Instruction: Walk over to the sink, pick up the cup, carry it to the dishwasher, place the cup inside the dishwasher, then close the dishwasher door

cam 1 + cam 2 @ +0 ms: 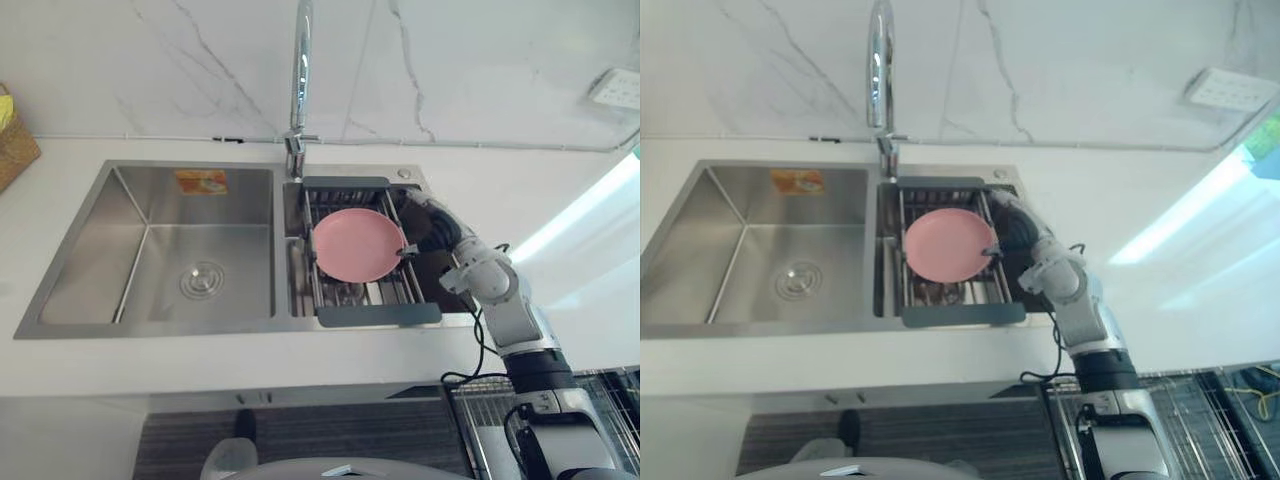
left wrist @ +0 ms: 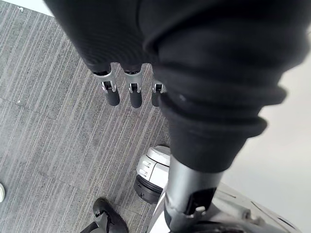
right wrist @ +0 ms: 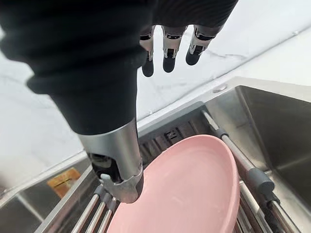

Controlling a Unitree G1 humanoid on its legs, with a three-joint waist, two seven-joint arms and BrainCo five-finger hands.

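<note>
You are looking down on the sink, with the faucet standing at its back rim.

- Left of the faucet: the big basin is showing its drain and an orange sticker.
- Right of the faucet: a rack is sitting in the small basin, and a pink plate is lying tilted in the rack.
- The cup: a dim shape under the plate's near edge may be it; you cannot tell.
- Your right hand is hovering at the rack's side away from the faucet. Its fingers are straight and released, with the thumb just beside the plate's rim.
- Your left hand is hanging over the floor, fingers relaxed and grasping nothing.
</note>
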